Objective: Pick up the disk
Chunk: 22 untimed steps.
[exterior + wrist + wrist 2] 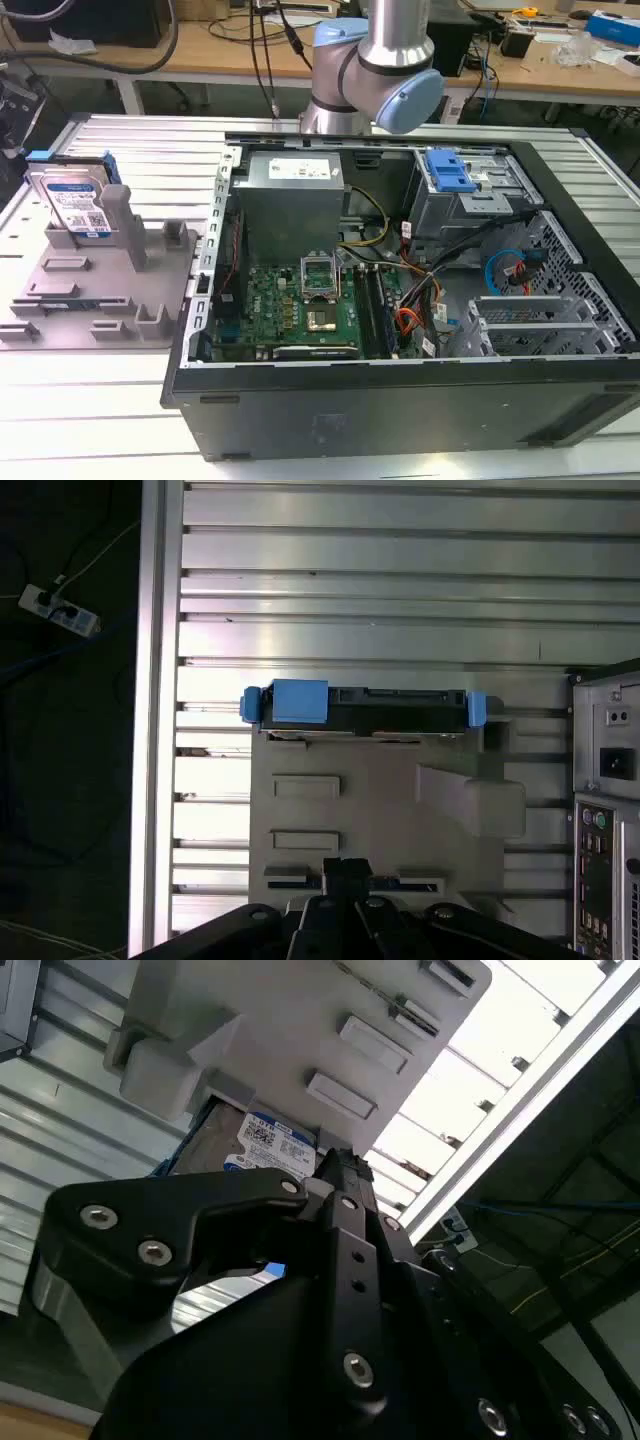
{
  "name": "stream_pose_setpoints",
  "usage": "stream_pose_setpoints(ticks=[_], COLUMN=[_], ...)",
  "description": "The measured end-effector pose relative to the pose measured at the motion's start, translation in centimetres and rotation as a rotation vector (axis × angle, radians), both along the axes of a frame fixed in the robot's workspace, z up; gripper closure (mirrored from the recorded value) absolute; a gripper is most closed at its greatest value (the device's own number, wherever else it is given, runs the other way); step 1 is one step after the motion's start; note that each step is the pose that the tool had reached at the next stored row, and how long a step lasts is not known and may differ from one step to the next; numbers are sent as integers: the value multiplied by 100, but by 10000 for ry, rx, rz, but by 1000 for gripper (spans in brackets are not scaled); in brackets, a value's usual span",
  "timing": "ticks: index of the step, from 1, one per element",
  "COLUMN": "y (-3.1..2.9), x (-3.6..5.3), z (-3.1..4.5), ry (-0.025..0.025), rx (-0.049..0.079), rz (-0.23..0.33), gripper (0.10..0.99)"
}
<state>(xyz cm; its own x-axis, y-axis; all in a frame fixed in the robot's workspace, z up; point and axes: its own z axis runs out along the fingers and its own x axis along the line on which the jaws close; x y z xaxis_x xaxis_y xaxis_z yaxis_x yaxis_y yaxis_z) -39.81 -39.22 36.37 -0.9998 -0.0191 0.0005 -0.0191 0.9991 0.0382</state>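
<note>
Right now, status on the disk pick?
Gripper off the disk, no contact. Disk upright in grey fixture, beside open computer case. Top edge exposed, nothing across it.

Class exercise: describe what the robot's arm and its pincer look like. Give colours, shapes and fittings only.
The arm is a round silver-grey tube with bulky rounded joints, closed by pale blue caps. The pincer is matte black, built of flat angular links with rounded ends. In both wrist views it is dotted with silver screw heads.
</note>
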Motion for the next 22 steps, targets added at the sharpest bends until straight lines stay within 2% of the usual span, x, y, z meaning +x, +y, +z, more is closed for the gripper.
stream_pose_setpoints(ticks=[7, 9, 13, 16, 18, 20, 22], y=[0, 0, 0, 0, 0, 0, 0], x=[0, 0, 0, 0, 0, 0, 0], z=[0, 0, 0, 0, 0, 0, 0], ry=[0, -1, 0, -1, 0, 0, 0], rx=[0, 0, 0, 0, 0, 0, 0], rz=[16, 712, 1580, 2555, 3585, 3955, 4561], gripper=[980, 980, 980, 980, 980, 980, 973])
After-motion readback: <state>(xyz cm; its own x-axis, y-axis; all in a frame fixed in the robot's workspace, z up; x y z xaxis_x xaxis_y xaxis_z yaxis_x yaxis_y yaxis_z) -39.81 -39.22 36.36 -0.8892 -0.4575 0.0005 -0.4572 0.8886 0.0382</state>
